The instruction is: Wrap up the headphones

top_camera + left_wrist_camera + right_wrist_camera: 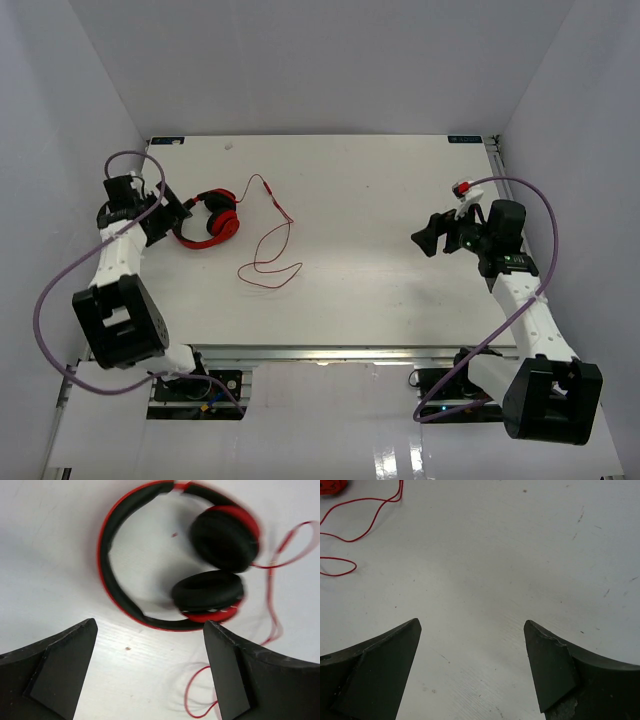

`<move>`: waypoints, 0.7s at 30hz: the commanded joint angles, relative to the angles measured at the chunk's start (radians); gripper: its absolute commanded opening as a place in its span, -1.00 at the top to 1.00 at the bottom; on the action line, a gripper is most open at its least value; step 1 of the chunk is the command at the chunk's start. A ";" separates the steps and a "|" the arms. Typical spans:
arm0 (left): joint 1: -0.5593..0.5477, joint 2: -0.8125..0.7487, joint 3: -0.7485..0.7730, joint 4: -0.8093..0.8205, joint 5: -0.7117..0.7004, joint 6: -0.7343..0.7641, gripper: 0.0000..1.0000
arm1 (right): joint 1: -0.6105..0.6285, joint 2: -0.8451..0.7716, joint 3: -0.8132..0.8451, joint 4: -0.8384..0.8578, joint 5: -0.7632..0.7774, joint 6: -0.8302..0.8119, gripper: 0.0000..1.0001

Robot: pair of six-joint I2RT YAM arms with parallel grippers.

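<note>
— Two claws here; how do they stand?
— Both spread wide, gripping nothing. The right gripper (422, 240) hovers over bare table (380, 300), well apart from the cord.
— And the left?
— The left gripper (150, 630) is just beside the headphones (212, 222), which lie flat at the table's left. Their thin red cord (272, 250) trails loose to the right in open loops.

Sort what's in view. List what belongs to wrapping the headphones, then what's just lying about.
Belongs to the job:
- headphones
- thin red cord, lying loose in loops
- left gripper, open, right by the headphones
- right gripper, open, off to the far side

Just there:
- purple arm cables
- white table, which only carries it all
</note>
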 commanded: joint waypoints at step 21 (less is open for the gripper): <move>0.008 0.185 -0.031 0.113 -0.043 -0.075 -0.75 | -0.008 -0.030 -0.036 -0.098 -0.402 -0.404 -0.80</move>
